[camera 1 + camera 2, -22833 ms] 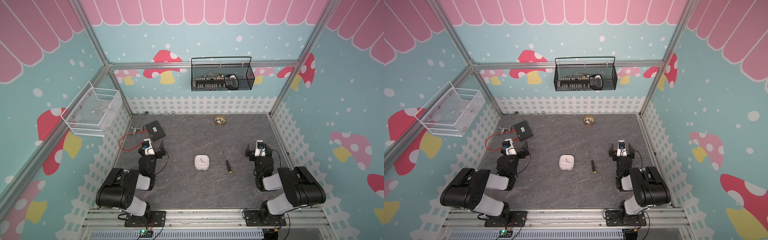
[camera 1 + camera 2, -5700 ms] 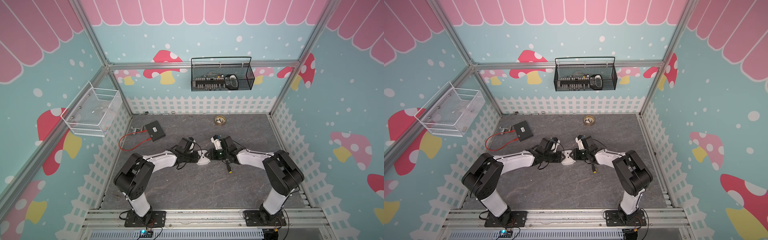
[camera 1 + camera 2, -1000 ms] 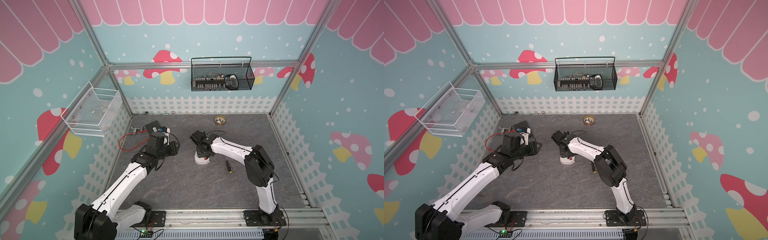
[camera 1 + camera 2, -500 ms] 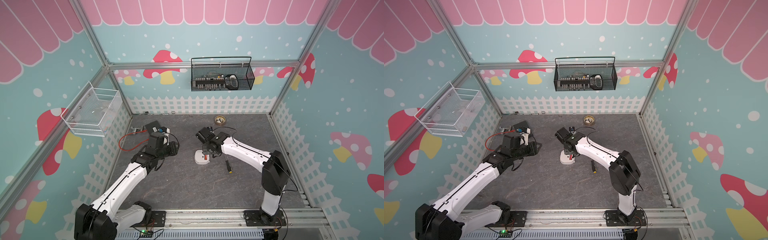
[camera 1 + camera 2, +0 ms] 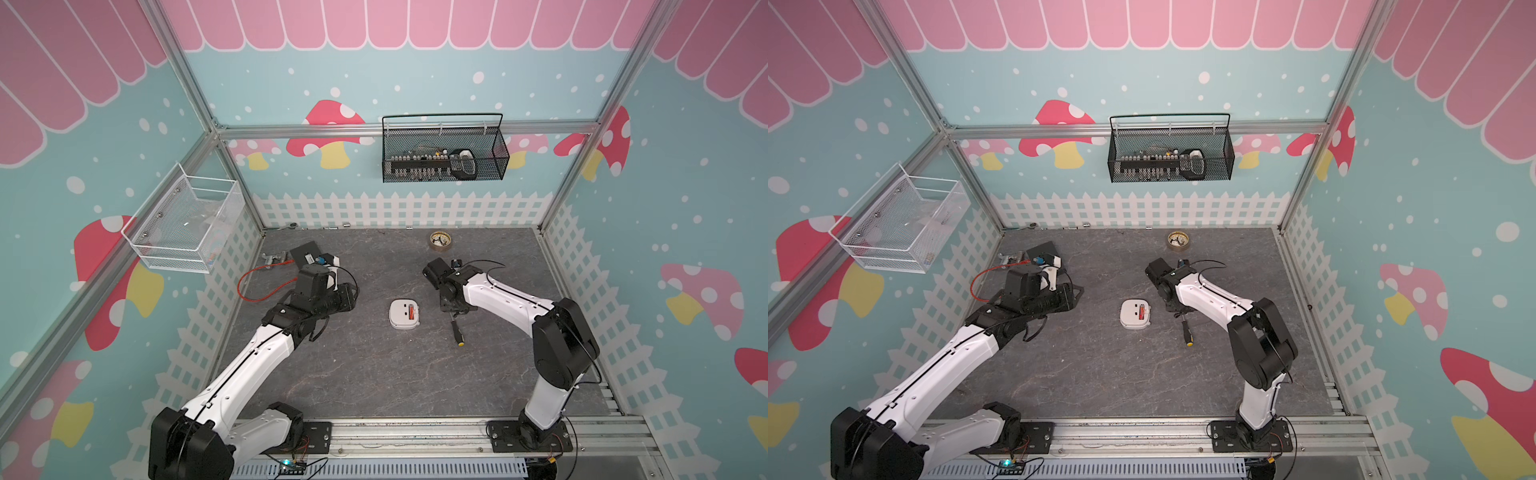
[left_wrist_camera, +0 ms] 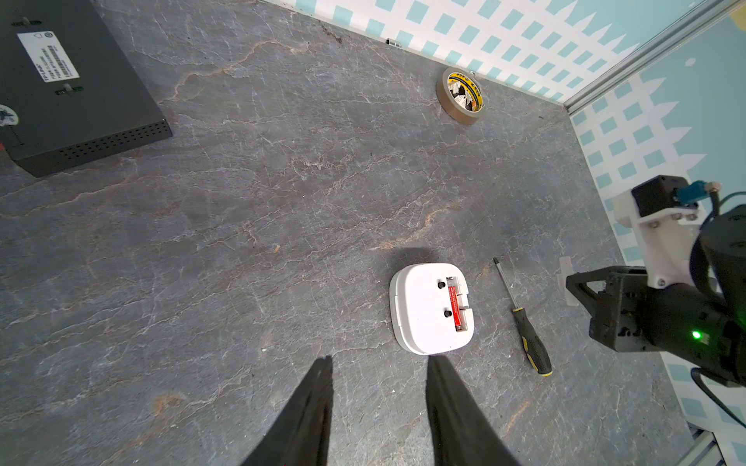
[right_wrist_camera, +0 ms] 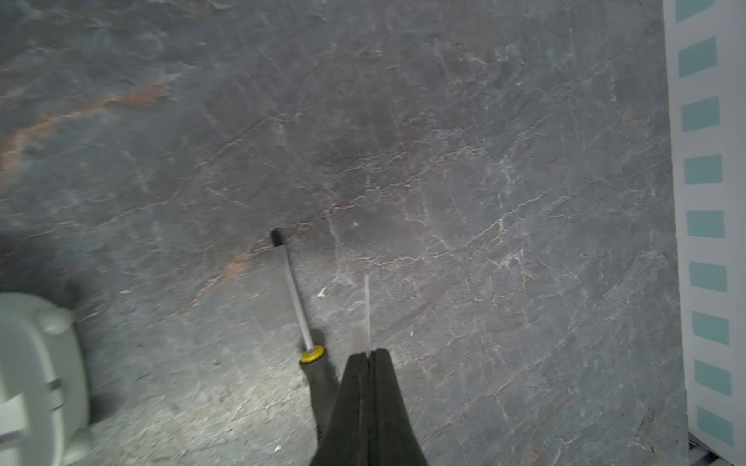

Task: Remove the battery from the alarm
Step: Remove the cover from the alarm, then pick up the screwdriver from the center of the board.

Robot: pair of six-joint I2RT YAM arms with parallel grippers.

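Battery half sunk in alarm back. Left fingers apart, empty. Right fingers together on thin white piece, blurry. Screwdriver handle partly hidden behind them.

Black-and-yellow screwdriver is laid flat on grey stone-pattern tabletop, tip toward back wall. Thin white plastic plate is seen edge-on just beside its shaft. Brown tape roll is placed near back fence. Black vented box is set back-left, red cable looped beside it. Black mesh basket is hung on back wall, white mesh basket on left wall.
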